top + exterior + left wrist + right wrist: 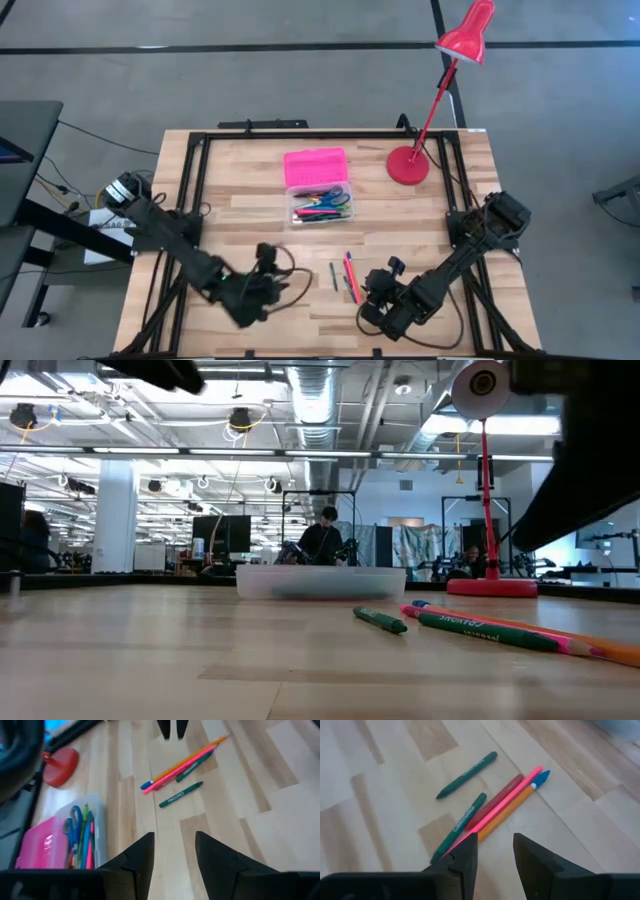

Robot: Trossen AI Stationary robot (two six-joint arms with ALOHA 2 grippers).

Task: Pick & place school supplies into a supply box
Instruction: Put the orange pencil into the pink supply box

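From overhead I have the supply box (pixel 318 205) sitting a little above table centre, its clear base holding a jumble of pens and the blue-handled scissors (pixel 336 195), with the pink lid (pixel 315 166) lying flat just beyond it at 12 o'clock. The red desk lamp (pixel 408 165) stands at about 2 o'clock from the box, its round base on the wooden table (pixel 240 215). Still out on the wood, at roughly 5 o'clock from the box, lies a small cluster of loose supplies: a short green crayon (pixel 468 774) lying apart from the rest, then a second green crayon (pixel 460 826), a pink pen (pixel 502 803) and an orange pencil (pixel 509 809) packed side by side and touching. My right gripper (pixel 493 851) hangs just above the near ends of that bundle, at about 4 o'clock from the cluster overhead, fingers spread with nothing between them. My left gripper (pixel 173 852) sits at about 9 o'clock from the cluster, well apart from it, also spread and holding nothing; its camera shows both the box and the loose pens ahead. In the level view a person (pixel 323 540) sits at a desk in the room behind the box.
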